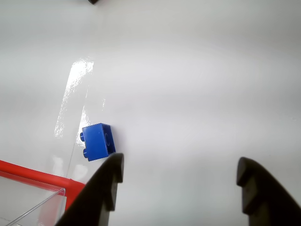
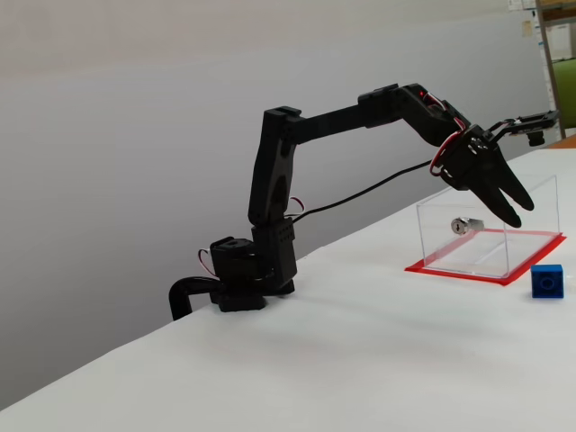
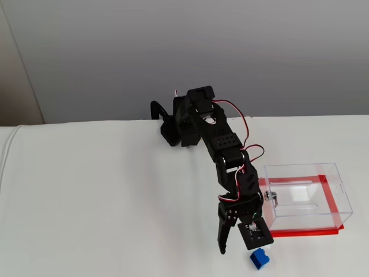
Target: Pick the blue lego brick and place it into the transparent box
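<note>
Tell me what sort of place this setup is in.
Probably a lab or office test bench: a small robot arm clamped to a bare white table by a plain grey wall, with shelving at the edge.

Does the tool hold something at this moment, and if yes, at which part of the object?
Nothing is held. The tool is open and empty, and the blue lego brick lies on the table outside the fingers.

The brick (image 3: 260,257) lies on the table (image 3: 104,196), just outside the near left corner of the box (image 3: 305,199) in a fixed view. A small metal lock (image 2: 466,224) sits in the box's side wall. In that first fixed view the gripper (image 3: 241,245) hangs above the table, left of the box and just behind the brick.
</note>
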Robot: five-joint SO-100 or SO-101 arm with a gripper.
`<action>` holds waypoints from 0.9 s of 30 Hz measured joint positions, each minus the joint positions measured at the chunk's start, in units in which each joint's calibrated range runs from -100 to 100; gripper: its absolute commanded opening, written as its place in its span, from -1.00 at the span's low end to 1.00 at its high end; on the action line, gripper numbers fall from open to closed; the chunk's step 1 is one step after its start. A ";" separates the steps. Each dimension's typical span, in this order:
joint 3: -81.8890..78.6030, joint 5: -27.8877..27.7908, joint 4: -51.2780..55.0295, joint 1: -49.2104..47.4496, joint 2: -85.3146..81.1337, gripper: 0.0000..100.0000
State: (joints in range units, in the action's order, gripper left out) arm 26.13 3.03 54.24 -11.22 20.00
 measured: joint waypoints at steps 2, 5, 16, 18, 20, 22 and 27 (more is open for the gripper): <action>0.09 -0.64 -0.69 -0.64 0.00 -0.47; 0.44 -2.34 -1.54 -1.92 0.59 -0.47; -0.44 -2.74 -5.40 -7.05 6.51 -0.47; -0.62 -2.05 -5.40 -7.91 7.36 -0.47; -0.71 -1.56 -5.48 -8.65 8.29 -0.47; -0.71 -1.37 -5.48 -9.51 9.89 -0.47; -0.71 -1.27 -5.66 -11.11 12.52 -0.47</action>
State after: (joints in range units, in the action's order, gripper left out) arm 25.42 1.76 48.59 -22.33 32.52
